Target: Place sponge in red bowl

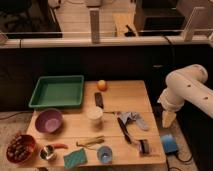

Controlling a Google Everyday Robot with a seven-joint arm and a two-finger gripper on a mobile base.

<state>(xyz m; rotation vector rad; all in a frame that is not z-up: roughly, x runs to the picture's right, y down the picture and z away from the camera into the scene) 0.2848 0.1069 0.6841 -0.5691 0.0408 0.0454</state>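
Note:
The sponge (pixel 75 158) is a flat teal-green pad lying at the table's front edge, between a small metal cup (pixel 48 152) and a small blue cup (pixel 104 154). The red bowl (pixel 21 148) stands at the front left corner, with dark reddish things inside it. The white arm (pixel 187 87) reaches in from the right. Its gripper (pixel 168 119) hangs beside the table's right edge, far from the sponge and the bowl, and holds nothing that I can see.
A green tray (pixel 57 91) sits at the back left, with a purple bowl (pixel 49 120) in front of it. An orange (pixel 102 85), a black remote (pixel 99 99), a white cup (pixel 94 114), a grey cloth (pixel 134 119), black tools (pixel 126 131) and a red chili (pixel 60 146) lie around. A blue object (pixel 169 144) sits off the table's right.

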